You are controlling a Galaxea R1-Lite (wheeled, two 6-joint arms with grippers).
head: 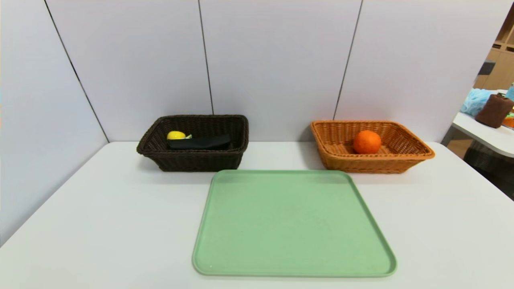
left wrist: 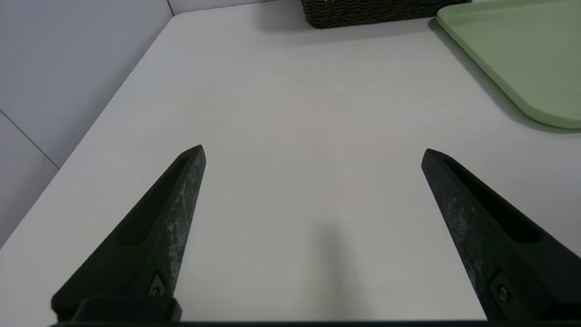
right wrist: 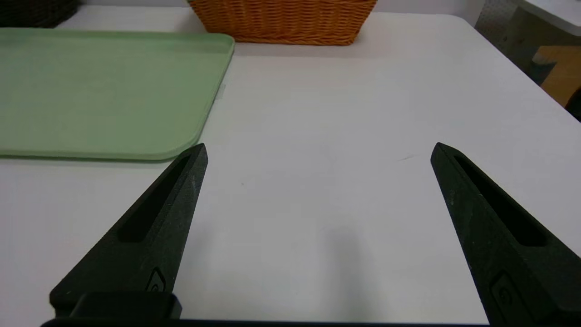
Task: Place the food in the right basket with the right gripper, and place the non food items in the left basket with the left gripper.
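Nearest the robot, the left gripper [left wrist: 313, 152] is held low over bare white table [head: 100, 216] on the left side, its two dark fingers [left wrist: 181, 190] spread wide with nothing between them. The right gripper [right wrist: 317, 150] is held likewise over the table on the right side, its fingers [right wrist: 181, 190] also spread wide and empty; neither gripper is seen in the head view. Between them, in the middle of the table, a green tray [head: 293, 224] is laid flat, and nothing is seen on it. Beyond the tray, toward the wall, the two baskets are set well apart. The left basket [head: 194, 158], dark brown wicker, is placed at the far left; inside it the black pouch [head: 199, 142] is seen lying lengthwise, with the yellow duck toy [head: 176, 135] just behind its left end, only the top showing above the pouch. The wooden spoon cannot be made out. The right basket [head: 373, 160], orange-tan wicker, is placed at the far right, and the orange fruit [head: 367, 142] is seen resting on its floor near the middle.
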